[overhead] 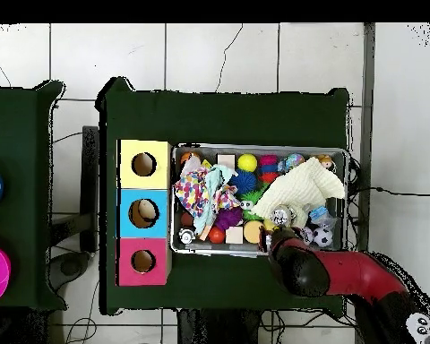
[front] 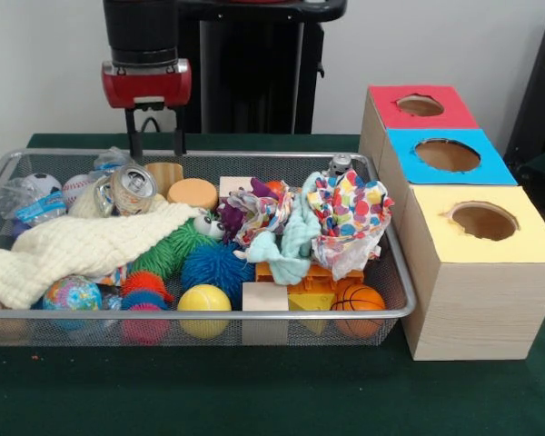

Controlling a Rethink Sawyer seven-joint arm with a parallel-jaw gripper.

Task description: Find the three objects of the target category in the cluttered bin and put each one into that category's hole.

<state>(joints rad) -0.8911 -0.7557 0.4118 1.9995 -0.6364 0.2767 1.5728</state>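
while the gripper (front: 154, 141) hangs over the far rim of the cluttered bin (front: 254, 315), its two dark fingers stand apart and hold nothing. a see-through bottle with a blue label (front: 29, 205) lies in the bin's corner, on the side away from the wooden boxes, beside the silver can (front: 132, 186). from the jaws it lies lower and toward that corner, its long axis seemingly along the bin's length. the red-faced hole (front: 420, 105) is beyond the bin's other end, so i judge a long carry across.

End effector (front: 154, 143), prongs apart, above cluttered mesh bin (front: 254, 314).
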